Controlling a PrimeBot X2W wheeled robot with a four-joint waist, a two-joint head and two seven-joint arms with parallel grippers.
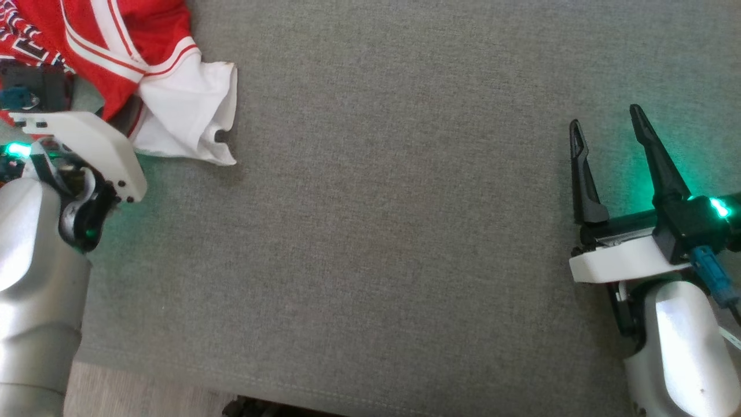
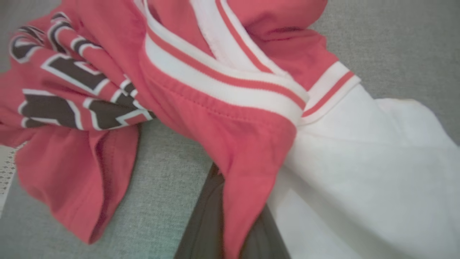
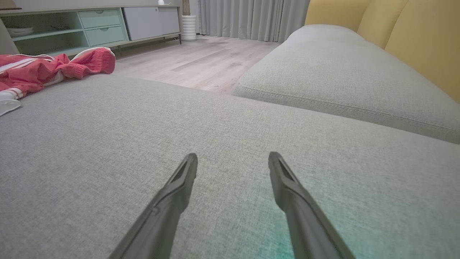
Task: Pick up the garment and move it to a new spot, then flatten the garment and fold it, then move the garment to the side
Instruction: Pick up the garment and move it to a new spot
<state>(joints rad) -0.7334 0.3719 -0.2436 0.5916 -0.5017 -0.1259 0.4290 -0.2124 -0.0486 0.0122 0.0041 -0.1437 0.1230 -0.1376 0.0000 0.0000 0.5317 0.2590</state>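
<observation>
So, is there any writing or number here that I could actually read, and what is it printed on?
Dark block lettering outlined in white, on the red garment: too crumpled into folds to read, and no whole letter can be made out.
The same print in the head view: too small and creased to read.
Grey cushion: no words, numbers or signs.

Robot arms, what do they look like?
The left arm and right arm are shiny silver tubes with white wrist plates and green lights. The right gripper has two long, pointed black fingers; a blue cable plugs in beside it.
</observation>
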